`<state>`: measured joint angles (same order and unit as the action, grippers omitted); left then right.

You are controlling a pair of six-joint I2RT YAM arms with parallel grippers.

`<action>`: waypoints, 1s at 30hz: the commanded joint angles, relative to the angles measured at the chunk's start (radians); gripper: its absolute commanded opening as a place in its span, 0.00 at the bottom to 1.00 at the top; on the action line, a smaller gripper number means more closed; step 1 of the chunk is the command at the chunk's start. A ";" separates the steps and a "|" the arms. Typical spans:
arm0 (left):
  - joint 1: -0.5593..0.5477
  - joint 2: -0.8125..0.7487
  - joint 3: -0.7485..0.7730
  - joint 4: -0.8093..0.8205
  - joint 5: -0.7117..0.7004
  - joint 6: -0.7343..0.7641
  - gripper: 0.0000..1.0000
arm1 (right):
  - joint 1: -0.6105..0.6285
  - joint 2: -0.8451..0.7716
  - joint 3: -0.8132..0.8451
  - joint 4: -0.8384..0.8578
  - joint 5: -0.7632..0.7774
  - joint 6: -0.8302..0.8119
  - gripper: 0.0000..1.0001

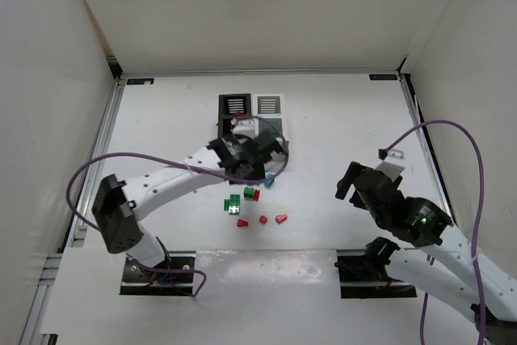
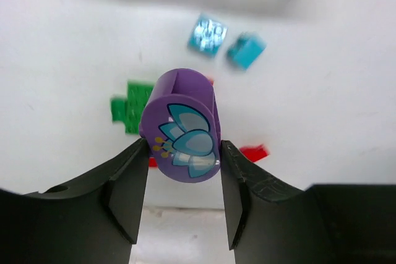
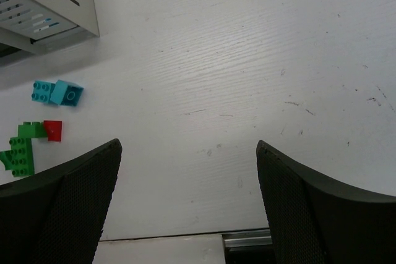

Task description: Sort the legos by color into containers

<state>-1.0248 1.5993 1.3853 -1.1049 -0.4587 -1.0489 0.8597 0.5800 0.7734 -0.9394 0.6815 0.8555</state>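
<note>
My left gripper (image 2: 184, 146) is shut on a round purple lego (image 2: 182, 122) with a blue flower print, lifted off the table. In the top view that gripper (image 1: 246, 155) hovers just in front of the black container (image 1: 235, 105) and the white container (image 1: 269, 104). Below it lie two teal legos (image 2: 207, 34) (image 2: 245, 51), a green lego (image 2: 131, 106) and a red lego (image 2: 253, 151). The top view shows green legos (image 1: 234, 205), a teal one (image 1: 269, 181) and red ones (image 1: 281, 219) in a loose cluster. My right gripper (image 3: 189, 146) is open and empty at mid right (image 1: 354, 179).
The right wrist view shows the white container's corner (image 3: 49, 4), teal legos (image 3: 67, 93), a red lego (image 3: 53, 130) and green legos (image 3: 21, 146) at its left. Purple cables loop from both arms. White walls enclose the table on three sides.
</note>
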 commanded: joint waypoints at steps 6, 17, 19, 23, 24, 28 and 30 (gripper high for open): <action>0.282 -0.116 0.145 0.134 -0.062 0.297 0.48 | -0.016 0.027 0.009 0.073 0.016 -0.032 0.90; 0.407 0.080 0.302 0.181 0.012 0.432 0.48 | -0.134 0.086 0.033 0.134 -0.068 -0.127 0.90; 0.422 0.119 0.323 0.171 0.015 0.431 0.48 | -0.171 0.087 0.035 0.143 -0.091 -0.139 0.90; 0.430 0.159 0.343 0.155 0.058 0.425 0.50 | -0.224 0.087 0.017 0.169 -0.146 -0.153 0.90; 0.428 0.160 0.343 0.157 0.063 0.426 0.50 | -0.234 0.087 0.014 0.175 -0.151 -0.160 0.90; 0.427 0.143 0.325 0.175 0.068 0.425 0.62 | -0.261 0.089 0.006 0.186 -0.177 -0.173 0.90; 0.428 0.137 0.310 0.181 0.068 0.425 0.68 | -0.263 0.090 0.004 0.195 -0.181 -0.185 0.90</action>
<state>-0.5991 1.7847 1.6859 -0.9527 -0.4046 -0.6273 0.6052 0.6697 0.7742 -0.7876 0.5232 0.7006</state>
